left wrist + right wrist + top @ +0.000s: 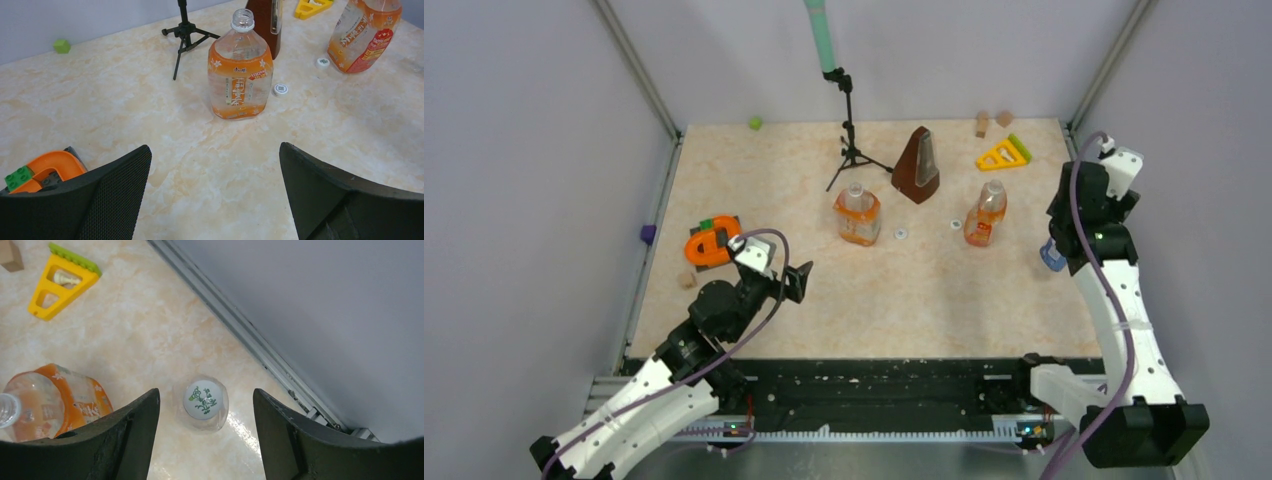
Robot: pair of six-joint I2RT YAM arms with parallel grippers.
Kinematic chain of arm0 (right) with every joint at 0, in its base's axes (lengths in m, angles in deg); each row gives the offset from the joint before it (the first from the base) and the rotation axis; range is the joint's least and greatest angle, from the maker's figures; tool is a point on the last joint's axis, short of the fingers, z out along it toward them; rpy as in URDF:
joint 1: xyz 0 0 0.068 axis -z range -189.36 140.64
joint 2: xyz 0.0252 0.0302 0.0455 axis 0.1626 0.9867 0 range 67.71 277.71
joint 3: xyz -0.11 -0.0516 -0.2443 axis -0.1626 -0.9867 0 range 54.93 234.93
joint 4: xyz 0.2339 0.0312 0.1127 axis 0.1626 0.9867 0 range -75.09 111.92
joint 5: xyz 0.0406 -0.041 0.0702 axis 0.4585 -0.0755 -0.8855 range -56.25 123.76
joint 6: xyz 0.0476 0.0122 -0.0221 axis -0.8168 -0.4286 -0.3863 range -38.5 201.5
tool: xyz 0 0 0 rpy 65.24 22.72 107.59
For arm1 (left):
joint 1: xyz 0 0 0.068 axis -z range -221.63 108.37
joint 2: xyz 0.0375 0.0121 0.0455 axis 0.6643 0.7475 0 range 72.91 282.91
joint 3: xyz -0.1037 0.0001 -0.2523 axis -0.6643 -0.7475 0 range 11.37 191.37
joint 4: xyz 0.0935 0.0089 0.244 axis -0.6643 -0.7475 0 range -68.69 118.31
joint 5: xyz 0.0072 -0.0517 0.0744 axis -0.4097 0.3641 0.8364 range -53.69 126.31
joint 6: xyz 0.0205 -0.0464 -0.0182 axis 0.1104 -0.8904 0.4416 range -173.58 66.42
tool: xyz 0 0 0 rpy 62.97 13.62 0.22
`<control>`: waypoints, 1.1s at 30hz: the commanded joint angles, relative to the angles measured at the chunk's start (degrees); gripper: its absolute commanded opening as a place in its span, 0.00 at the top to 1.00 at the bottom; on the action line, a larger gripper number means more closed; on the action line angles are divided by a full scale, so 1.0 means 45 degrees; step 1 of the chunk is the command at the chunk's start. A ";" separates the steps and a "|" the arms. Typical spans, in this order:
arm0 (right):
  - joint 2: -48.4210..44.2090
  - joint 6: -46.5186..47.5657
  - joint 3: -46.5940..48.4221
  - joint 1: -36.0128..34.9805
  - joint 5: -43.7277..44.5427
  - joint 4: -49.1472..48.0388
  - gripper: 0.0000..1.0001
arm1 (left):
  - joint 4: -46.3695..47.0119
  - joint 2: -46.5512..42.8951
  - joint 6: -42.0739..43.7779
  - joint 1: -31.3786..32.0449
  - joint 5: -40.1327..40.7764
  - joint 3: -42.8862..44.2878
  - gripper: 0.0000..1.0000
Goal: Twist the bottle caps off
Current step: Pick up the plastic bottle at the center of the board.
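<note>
One white cap (203, 397) sits screwed on the clear bottle (220, 412), seen from straight above in the right wrist view. This bottle stands at the 3 o'clock edge of the surface (924, 310), close to the metal rail. The right hand (206, 396) hangs over it with its fingers (135, 435) spread wide, one on each side of the bottle and touching nothing.

The squat bottle (857, 215) stands upright near the middle of the surface, with an orange label around it, its neck bare. A loose cap (901, 234) lies flat at about 3 o'clock from its base. A second loose cap (955, 224) lies near 9 o'clock of the slim bottle (986, 213), which also stands upright with an orange label. Its neck looks uncapped in the right wrist view. The clear bottle is at about 4 o'clock from it.

The left hand (794, 282) is at about 7 o'clock of the squat bottle, well apart from it. It faces that bottle with its fingers (115, 195) wide apart and nothing between them.

A brown metronome (917, 165) stands at 2 o'clock of the squat bottle, and a small black tripod (849, 150) at 12 o'clock. A yellow triangle toy (1003, 153) lies at 12 o'clock of the slim bottle. An orange toy (709, 243) lies at 10 o'clock of the left hand.
</note>
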 commanded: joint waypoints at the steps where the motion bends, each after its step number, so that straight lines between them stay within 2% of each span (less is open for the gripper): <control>1: 0.0271 -0.0137 -0.0353 0.0575 -0.1663 -0.0487 0.33 | 0.0358 -0.0186 0.0016 -0.0044 -0.0025 0.0257 0.01; 7: 0.0593 -0.0032 -0.0798 0.1108 -0.1806 -0.0743 0.35 | 0.0360 -0.0169 0.0029 -0.0044 0.0020 0.0196 0.01; 22: 0.1021 0.0303 -0.1121 0.1127 -0.1562 -0.1820 0.43 | 0.0394 -0.0222 0.0013 -0.0042 0.0029 0.0088 0.01; 33: 0.1015 0.0176 -0.1168 0.1281 -0.1339 -0.1812 0.59 | 0.0412 -0.0377 -0.0004 -0.0039 -0.0042 0.0005 0.01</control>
